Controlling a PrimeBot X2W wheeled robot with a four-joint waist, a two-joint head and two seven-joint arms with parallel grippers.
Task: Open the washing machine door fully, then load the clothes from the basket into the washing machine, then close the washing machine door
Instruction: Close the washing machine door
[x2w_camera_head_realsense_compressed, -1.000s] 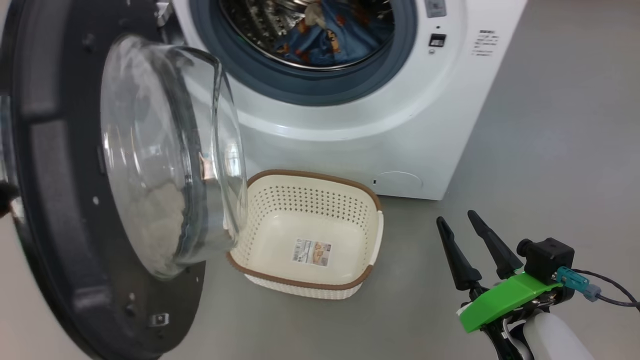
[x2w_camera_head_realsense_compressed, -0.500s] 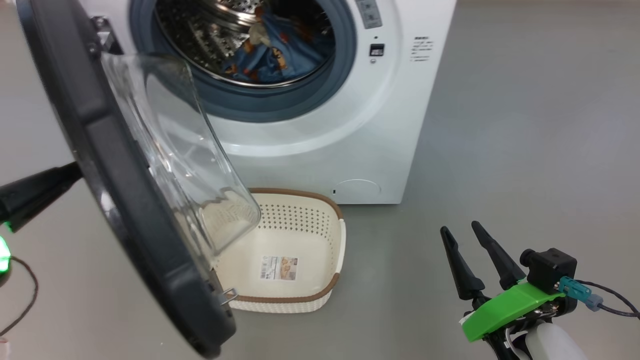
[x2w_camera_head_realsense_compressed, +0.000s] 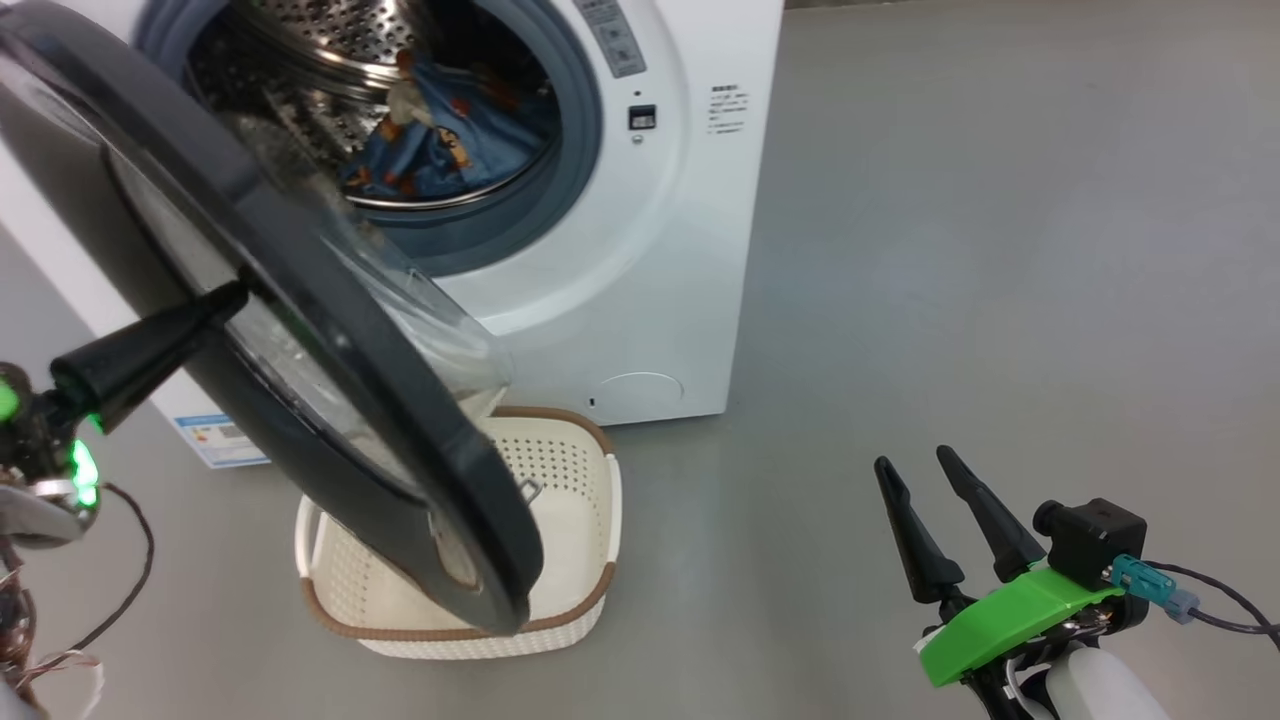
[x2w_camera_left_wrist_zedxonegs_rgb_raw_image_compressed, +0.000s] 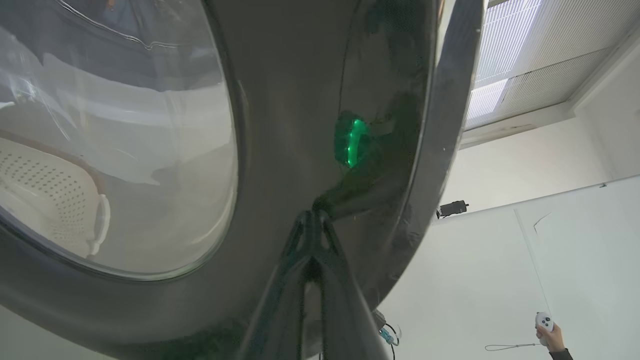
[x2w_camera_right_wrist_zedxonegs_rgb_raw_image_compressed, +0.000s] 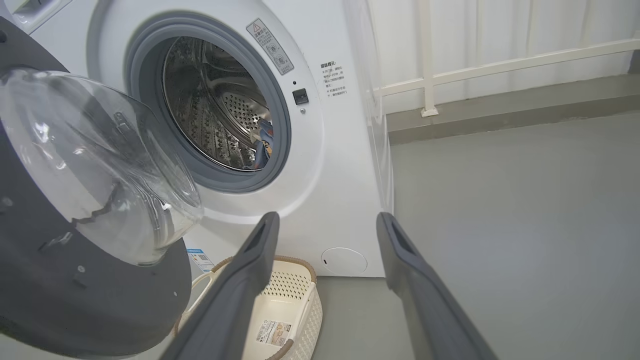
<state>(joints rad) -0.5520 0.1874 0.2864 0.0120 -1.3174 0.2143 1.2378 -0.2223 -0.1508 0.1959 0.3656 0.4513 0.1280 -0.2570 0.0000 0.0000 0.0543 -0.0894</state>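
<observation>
Pushing with pinched-together, empty left gripper (x2w_camera_head_realsense_compressed: 228, 300) against washing machine door (x2w_camera_head_realsense_compressed: 380, 400), half-closed above basket (x2w_camera_head_realsense_compressed: 565, 480), clothes (x2w_camera_head_realsense_compressed: 430, 150) inside washing machine (x2w_camera_head_realsense_compressed: 650, 250), right gripper (x2w_camera_head_realsense_compressed: 911, 458) spread, empty. Risking a slip off glossy face, seemingly from pressing near rim.

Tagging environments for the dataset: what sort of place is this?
Likely a lab or test room, not a home: a lone washing machine on a grey floor, white walls, a person holding a controller.
</observation>
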